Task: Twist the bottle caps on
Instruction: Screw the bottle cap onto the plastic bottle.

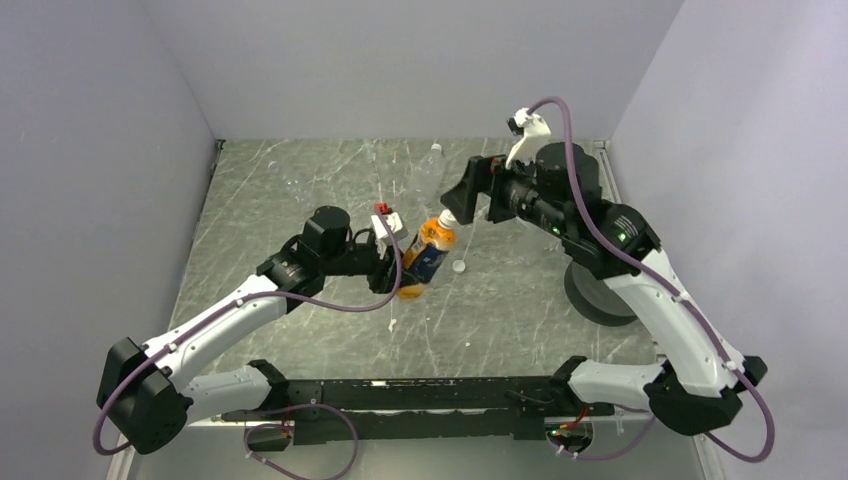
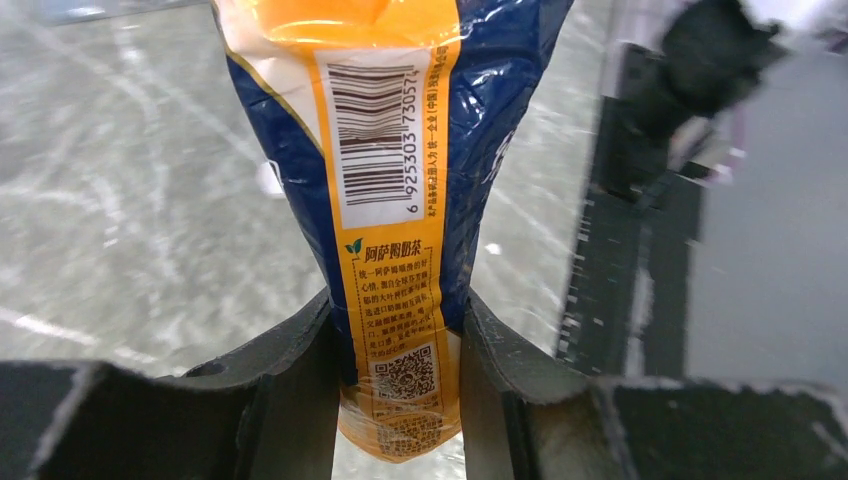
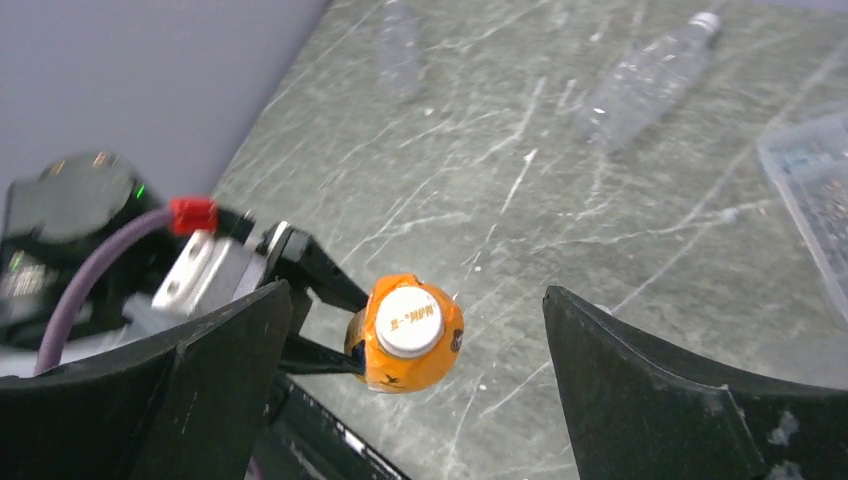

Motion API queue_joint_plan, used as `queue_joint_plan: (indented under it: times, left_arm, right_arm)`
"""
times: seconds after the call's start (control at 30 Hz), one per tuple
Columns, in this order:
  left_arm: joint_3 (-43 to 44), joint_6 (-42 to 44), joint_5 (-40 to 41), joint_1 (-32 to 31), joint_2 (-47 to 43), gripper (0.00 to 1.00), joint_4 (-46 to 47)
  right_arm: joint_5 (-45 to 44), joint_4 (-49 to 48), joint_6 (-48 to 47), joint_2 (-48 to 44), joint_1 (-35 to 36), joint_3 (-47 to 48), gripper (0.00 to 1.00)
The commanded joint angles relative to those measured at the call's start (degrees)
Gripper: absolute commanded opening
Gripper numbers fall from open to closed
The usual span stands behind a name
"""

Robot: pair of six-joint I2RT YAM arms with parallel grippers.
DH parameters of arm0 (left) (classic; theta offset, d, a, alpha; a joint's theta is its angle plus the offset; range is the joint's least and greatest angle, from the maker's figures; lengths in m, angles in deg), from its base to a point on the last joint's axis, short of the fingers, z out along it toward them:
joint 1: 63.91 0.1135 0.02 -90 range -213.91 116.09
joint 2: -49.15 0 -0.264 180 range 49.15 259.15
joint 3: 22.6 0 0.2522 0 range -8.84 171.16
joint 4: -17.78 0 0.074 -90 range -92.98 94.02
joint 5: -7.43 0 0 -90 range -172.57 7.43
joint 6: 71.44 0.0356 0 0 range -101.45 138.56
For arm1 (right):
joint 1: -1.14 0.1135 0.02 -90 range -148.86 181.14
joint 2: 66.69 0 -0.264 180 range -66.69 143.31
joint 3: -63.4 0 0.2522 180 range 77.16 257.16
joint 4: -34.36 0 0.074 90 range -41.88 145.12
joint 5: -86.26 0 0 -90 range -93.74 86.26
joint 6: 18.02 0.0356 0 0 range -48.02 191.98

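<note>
One cap (image 3: pixel 408 320) sat on the orange bottle (image 1: pixel 425 255), which my left gripper (image 2: pixel 398 305) pinched low. Over the bottle's top my right gripper (image 3: pixel 415 295) stood spread; I judged re-grip and twist next.

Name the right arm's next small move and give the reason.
Probably move the right gripper in to the orange bottle's cap and close it. Its jaws stand wide open either side of the white cap, which sits on the neck, while the left gripper clamps the bottle's body. Whether the cap is fully tight I cannot tell.
</note>
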Motion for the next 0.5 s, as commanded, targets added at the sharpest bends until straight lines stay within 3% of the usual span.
queue_joint_plan:
  times: [0.0, 0.2, 0.47]
  left_arm:
    - [1.1, -2.5, -23.9, 2.3, -1.3, 0.0, 1.1]
    - [0.7, -5.9, -38.8, 4.6, -1.4, 0.0, 2.6]
    - [0.7, -5.0, -43.3, 4.6, -2.3, 0.0, 1.4]
  right_arm:
    - [19.0, -9.5, -10.6, -4.8, -1.6, -6.1, 1.0]
    - [32.7, -10.7, -15.5, -9.0, -2.5, -9.7, 0.97]
    - [46.9, -12.7, -15.5, -8.3, -3.2, -10.1, 0.84]
